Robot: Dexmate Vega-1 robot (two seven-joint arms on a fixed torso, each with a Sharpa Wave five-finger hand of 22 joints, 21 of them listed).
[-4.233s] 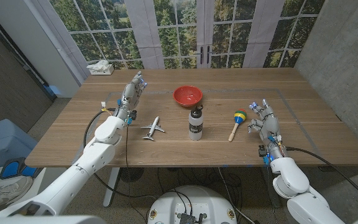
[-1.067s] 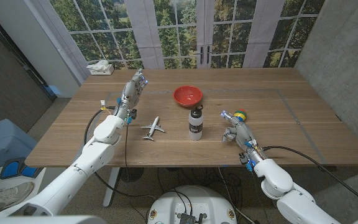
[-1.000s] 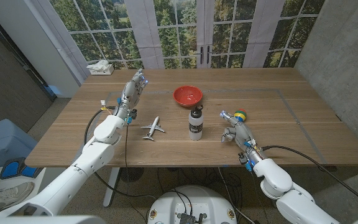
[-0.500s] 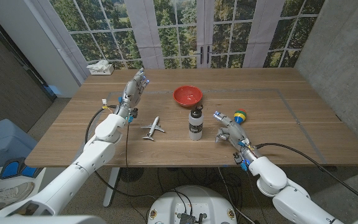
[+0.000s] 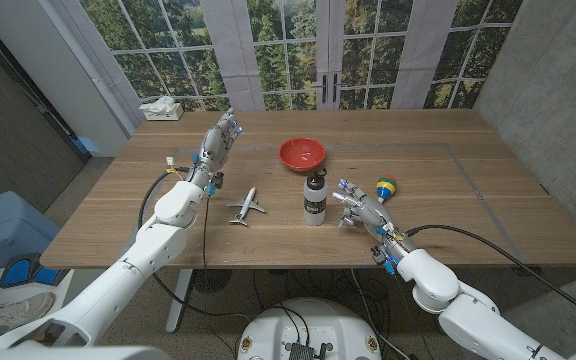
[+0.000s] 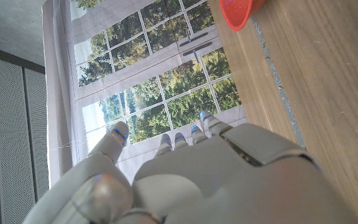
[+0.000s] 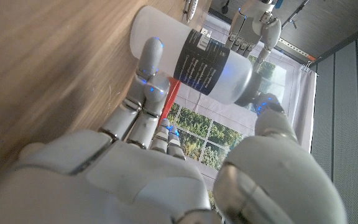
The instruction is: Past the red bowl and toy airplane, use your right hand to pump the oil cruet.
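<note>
Right hand (image 5: 357, 209) spread, empty, thumb apart to flank oil cruet (image 5: 314, 197) just beside its fingertips; pump top unpressed.

I'm looking at a wooden table (image 5: 488, 215) set before tall paned windows (image 5: 298, 50) full of green trees, with pale curtains (image 5: 233, 50) hanging between the panes. A grey concrete wall (image 5: 558, 90) runs past the tabletop's right edge, and a tissue box (image 5: 161, 109) sits at its far left corner.
</note>
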